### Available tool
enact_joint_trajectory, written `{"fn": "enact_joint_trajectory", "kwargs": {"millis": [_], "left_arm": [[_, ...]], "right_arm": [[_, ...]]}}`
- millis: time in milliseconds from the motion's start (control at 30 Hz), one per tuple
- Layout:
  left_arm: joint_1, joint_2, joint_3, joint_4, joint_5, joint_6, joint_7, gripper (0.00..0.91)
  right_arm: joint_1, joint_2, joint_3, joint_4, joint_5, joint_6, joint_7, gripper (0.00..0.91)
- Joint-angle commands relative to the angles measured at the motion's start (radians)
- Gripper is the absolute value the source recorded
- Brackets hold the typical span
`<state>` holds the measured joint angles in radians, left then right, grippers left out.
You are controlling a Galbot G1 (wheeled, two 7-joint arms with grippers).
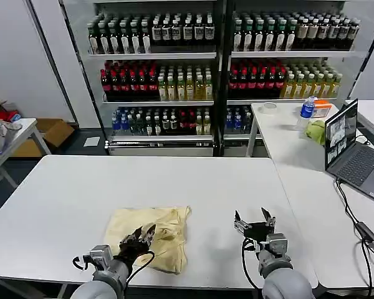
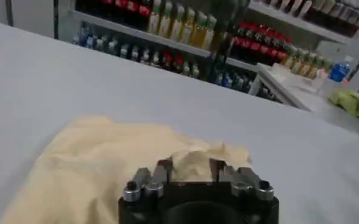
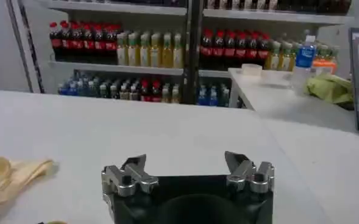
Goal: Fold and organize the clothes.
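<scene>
Up close, left tool (image 2: 190,167) pinches garment (image 2: 94,164); right tool (image 1: 254,222) gapes.

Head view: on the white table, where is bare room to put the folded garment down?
The white table is bare from the cream garment to its far edge and left edge, and between the garment and the open right gripper. It is crowded near the front edge, where the left gripper pinches the garment. The side table holds a laptop.
</scene>
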<state>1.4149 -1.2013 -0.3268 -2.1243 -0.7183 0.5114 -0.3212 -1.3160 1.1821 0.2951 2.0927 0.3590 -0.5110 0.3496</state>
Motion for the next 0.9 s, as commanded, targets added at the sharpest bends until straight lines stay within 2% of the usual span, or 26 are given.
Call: {"fn": "enact_joint_trajectory", "kwargs": {"millis": [33,400,600,733,800,833,900], "left_arm": [[0.011,0.004,-0.002,-0.007,-0.007,-0.009,0.003,0.06],[0.143,0.006,0.035,-0.207,0.017,-0.029,0.013,0.05],[0.17,-0.01,0.083,-0.215,0.042,-0.034,0.02,0.05],[0.177,-0.018,0.116,-0.197,0.073,-0.038,0.037,0.081],[0.175,-0.02,0.129,-0.178,0.092,-0.034,0.058,0.826],[0.173,-0.021,0.135,-0.167,0.1,-0.033,0.066,0.907],[0.168,-0.027,0.148,-0.154,0.113,-0.032,0.087,0.907]], "right_arm": [[-0.002,0.001,0.002,0.003,-0.001,-0.001,0.0,0.907],[0.003,0.001,-0.001,0.001,0.0,0.0,0.0,0.907],[0.015,0.004,-0.009,-0.006,0.0,-0.001,0.0,0.907],[0.019,0.005,-0.012,-0.008,0.001,-0.004,0.0,0.907],[0.02,0.004,-0.012,-0.011,0.001,-0.004,-0.001,0.907],[0.02,0.003,-0.012,-0.012,0.001,-0.003,-0.001,0.907],[0.021,0.003,-0.013,-0.014,0.001,-0.002,-0.002,0.907]]}}
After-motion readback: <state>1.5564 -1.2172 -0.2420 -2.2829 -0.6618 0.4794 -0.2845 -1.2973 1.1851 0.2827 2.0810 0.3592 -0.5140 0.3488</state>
